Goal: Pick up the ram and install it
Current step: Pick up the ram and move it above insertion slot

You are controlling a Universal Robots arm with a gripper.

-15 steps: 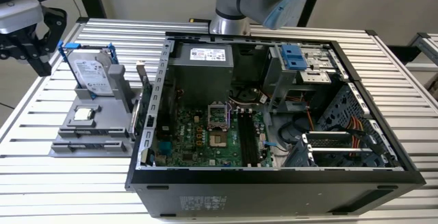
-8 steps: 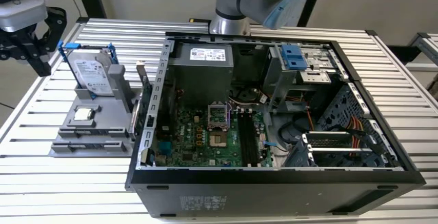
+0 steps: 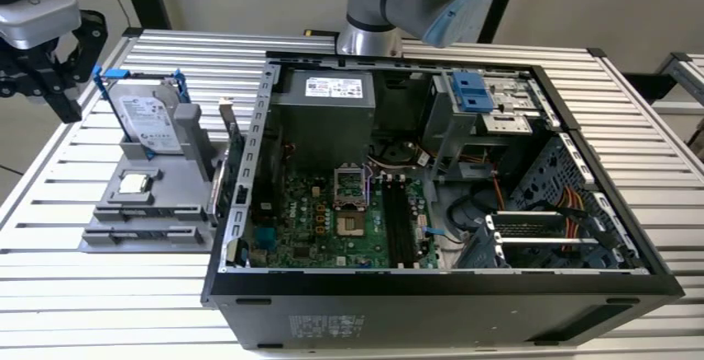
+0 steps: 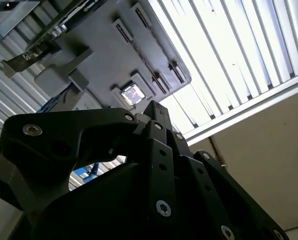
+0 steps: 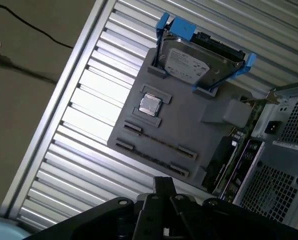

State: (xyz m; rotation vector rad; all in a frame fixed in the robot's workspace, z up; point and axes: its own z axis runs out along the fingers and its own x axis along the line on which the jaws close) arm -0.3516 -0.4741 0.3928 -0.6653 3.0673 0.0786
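Slatted table (image 3: 99, 294), exterior view: open computer case (image 3: 440, 294) on the exterior view's right, grey fixture (image 3: 110, 236) just beside its wall; gripper (image 3: 49, 96) hangs above the fixture's near left side.
Grip, second wrist view: how far it stands open cannot be told; nothing seen held.
Ram (image 5: 158, 141), first wrist view: apparently the thin strip edge-up in a fixture slot, near the processor chip (image 5: 150, 104).
Handling: likely light, stiff, fragile; best pinched across its flat faces, mid-length.
Room: free above the fixture; black motherboard slots (image 3: 398, 220) hemmed in by case parts.
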